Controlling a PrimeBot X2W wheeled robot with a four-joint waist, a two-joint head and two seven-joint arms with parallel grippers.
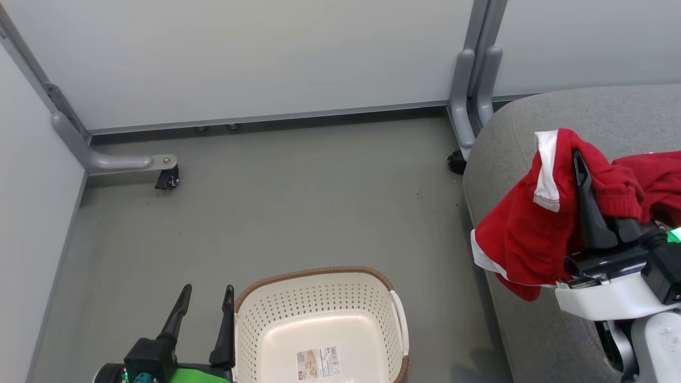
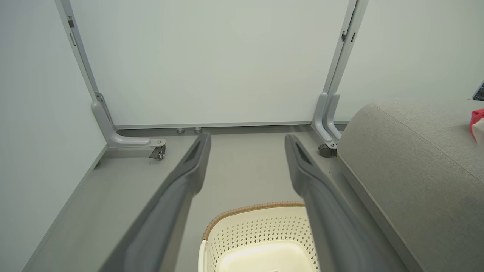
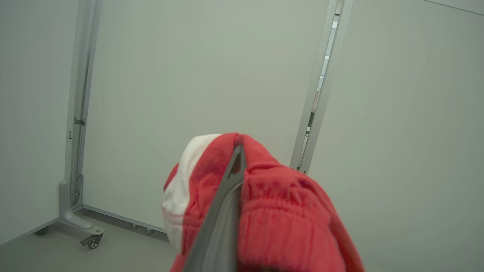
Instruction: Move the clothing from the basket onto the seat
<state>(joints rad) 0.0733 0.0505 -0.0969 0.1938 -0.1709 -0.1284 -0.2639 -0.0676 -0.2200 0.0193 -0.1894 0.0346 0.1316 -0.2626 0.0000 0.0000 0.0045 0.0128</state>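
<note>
A red garment with white stripes (image 1: 524, 229) hangs draped over my right gripper (image 1: 579, 159), which is shut on it above the grey seat's (image 1: 596, 114) left edge. In the right wrist view the same red garment (image 3: 280, 211) wraps one dark finger (image 3: 223, 211). A second red garment (image 1: 659, 175) lies on the seat just behind, cut off by the frame's right edge. The cream basket (image 1: 319, 314) stands on the floor at the bottom centre, with nothing but its paper label (image 1: 317, 363) inside. My left gripper (image 1: 205, 298) stands open just left of the basket. The basket's rim (image 2: 253, 209) shows between that gripper's fingers.
Pale partition walls close off the back and left. Their grey feet with castors (image 1: 166, 178) (image 1: 456, 162) rest on the grey floor (image 1: 276, 207). The seat's left side stands close to the basket's right.
</note>
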